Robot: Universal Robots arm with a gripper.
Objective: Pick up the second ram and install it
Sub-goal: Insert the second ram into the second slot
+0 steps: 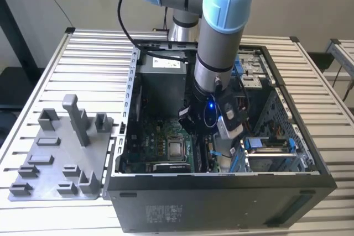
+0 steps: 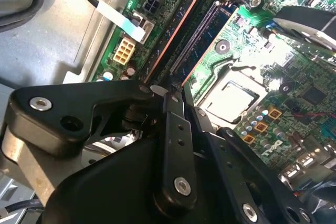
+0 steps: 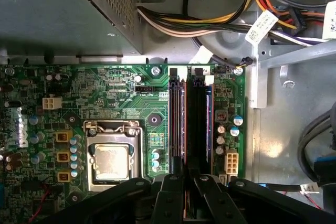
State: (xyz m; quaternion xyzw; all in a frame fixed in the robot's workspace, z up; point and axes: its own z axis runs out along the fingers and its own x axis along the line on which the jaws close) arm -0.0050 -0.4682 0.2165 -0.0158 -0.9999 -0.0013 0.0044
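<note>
Open computer case (image 1: 310, 161) on slatted table, end effector (image 3: 186, 195) clamped on second ram (image 3: 186, 124), over motherboard slots (image 3: 197, 119)

Exterior view high, looking down into open computer case (image 1: 221, 192), both wrist views close above motherboard (image 3: 121, 93), sharing its memory slots (image 3: 189, 124)

The second ram (image 3: 191, 124) is a long, thin, dark stick seen edge-on. It stands on its long edge in the row of memory slots just beside the processor socket (image 3: 111, 161), parallel to the socket's side. Full seating cannot be confirmed. In the second wrist view it (image 2: 197, 40) runs diagonally, again alongside the socket.
</note>
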